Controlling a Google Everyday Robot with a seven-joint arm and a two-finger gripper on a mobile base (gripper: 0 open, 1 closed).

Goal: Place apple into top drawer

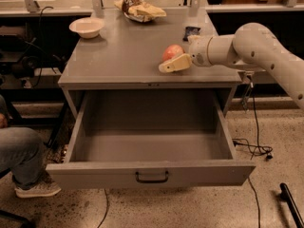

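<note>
Back left on the surface (123, 56) sits a beige bowl (86, 26), and the top drawer (152, 174) below hangs wide open. Further right the apple (172, 50) rests near the front edge, gripper (174, 62) right alongside, open, not clamped on.

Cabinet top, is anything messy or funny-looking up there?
Only a little. A crumpled yellow-and-brown snack bag lies at the back edge. Nothing is spilled. The pinkish-red round apple sits near the front right, with the robot's pale gripper right against it. The wide grey metal top drawer stands open below.
</note>
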